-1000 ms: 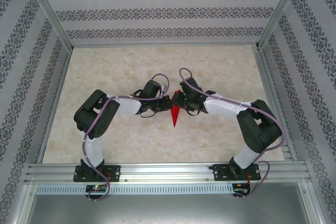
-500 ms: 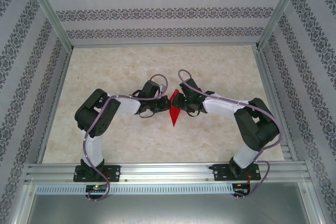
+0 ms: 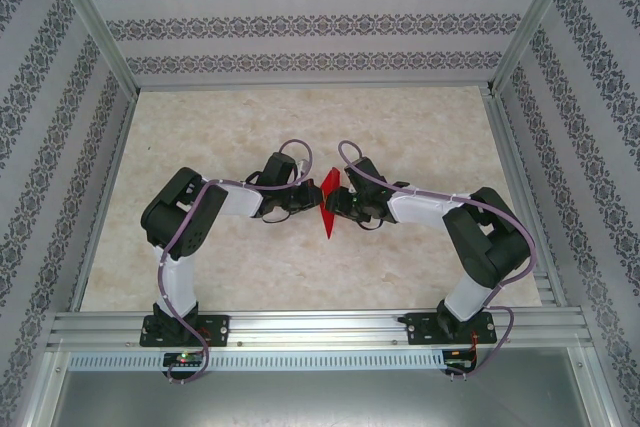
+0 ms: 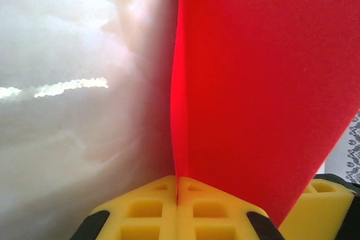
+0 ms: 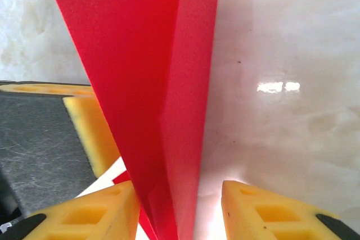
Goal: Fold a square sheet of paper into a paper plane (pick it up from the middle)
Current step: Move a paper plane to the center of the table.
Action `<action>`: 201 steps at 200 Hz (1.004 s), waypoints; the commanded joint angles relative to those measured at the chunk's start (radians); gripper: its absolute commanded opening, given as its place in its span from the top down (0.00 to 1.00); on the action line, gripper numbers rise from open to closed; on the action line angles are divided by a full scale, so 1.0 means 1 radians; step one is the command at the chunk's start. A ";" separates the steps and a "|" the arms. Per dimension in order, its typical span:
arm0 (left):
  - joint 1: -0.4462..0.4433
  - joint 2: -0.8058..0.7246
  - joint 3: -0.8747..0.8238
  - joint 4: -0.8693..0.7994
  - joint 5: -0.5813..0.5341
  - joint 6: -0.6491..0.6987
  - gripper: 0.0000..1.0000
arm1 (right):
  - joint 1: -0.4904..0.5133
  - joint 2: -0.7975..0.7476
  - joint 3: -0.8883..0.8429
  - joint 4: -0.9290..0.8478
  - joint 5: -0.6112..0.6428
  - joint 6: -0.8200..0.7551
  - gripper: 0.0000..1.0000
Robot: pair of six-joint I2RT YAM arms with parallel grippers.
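- Tightly pinches the paper plane (image 4: 253,94) in the left claw (image 4: 177,212), yellow pads pressed together on a red crease that rises straight up from them.
- Brackets the same red folds with the right claw (image 5: 180,212), jaws spread: one yellow fingertip (image 5: 84,217) sits just beside the paper, the other stands apart with pale surface showing in the gap.
- Meets claw to claw from opposite sides in the top view, with the plane held on edge between them.
- Places the plane over the middle of the marbled worktop (image 3: 400,127), narrow point aimed toward the arm bases, wide end away.
- Leaves unclear whether the point touches the worktop.
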 commanded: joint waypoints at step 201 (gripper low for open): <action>0.013 0.007 -0.003 0.040 0.034 -0.002 1.00 | 0.046 -0.040 0.039 -0.022 0.021 -0.046 0.63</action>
